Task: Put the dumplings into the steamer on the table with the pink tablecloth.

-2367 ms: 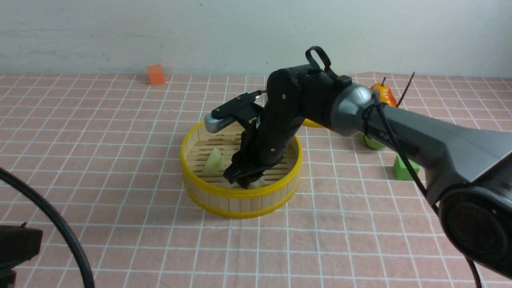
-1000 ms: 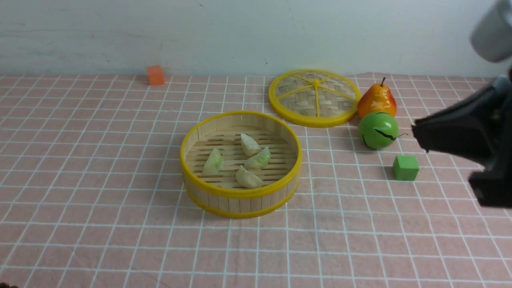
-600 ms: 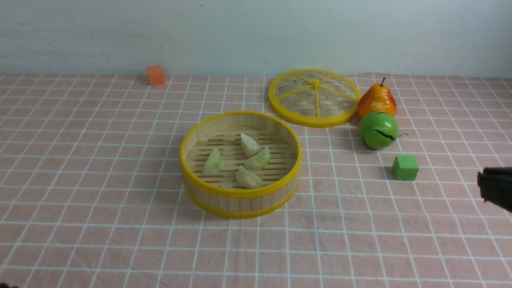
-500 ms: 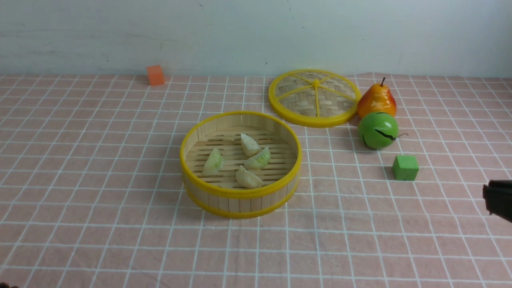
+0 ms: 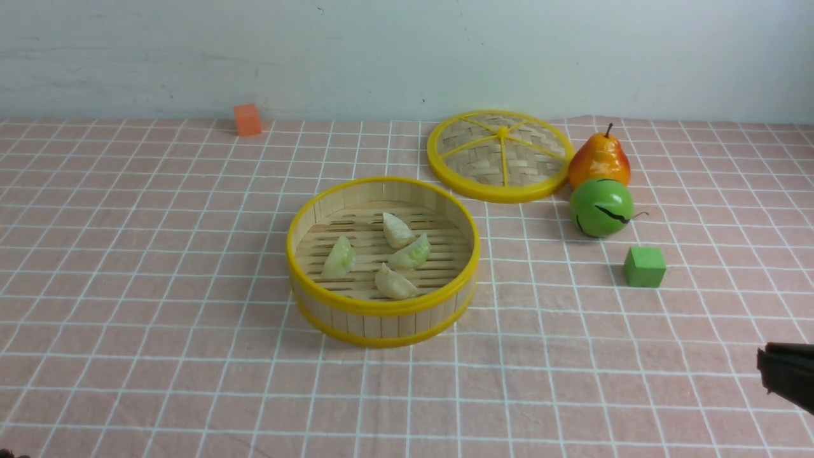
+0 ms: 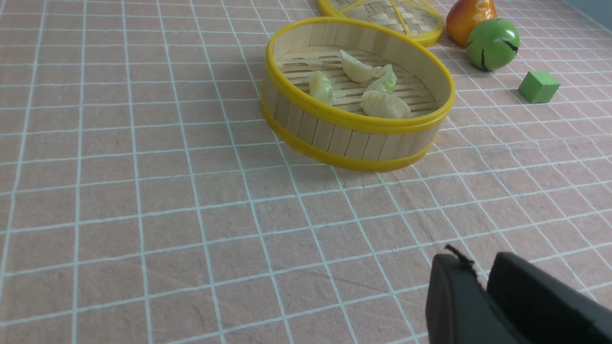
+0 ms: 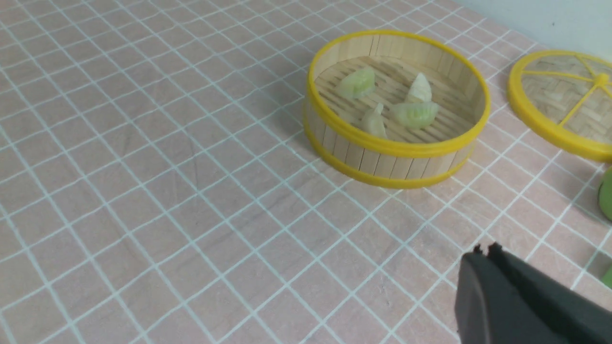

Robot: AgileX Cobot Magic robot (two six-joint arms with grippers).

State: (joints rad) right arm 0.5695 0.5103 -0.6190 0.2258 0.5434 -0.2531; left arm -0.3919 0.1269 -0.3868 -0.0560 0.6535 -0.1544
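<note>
Four dumplings (image 5: 379, 257) sit in the steamer (image 5: 381, 305) near the middle of the table (image 5: 127, 356) in my front view, and my right gripper (image 5: 760, 369) is just a dark tip at the right edge, so a careless swing could bump the green block (image 5: 644, 266). My left wrist view shows the left gripper (image 6: 483, 282) well above the pink tablecloth (image 6: 119, 191), nearly closed and holding nothing. My right wrist view shows closed, empty jaws well apart from the steamer.

Pink white-gridded tablecloth (image 5: 159, 267), yellow-rimmed steamer (image 5: 381, 305), green and cream dumplings (image 5: 381, 257)
</note>
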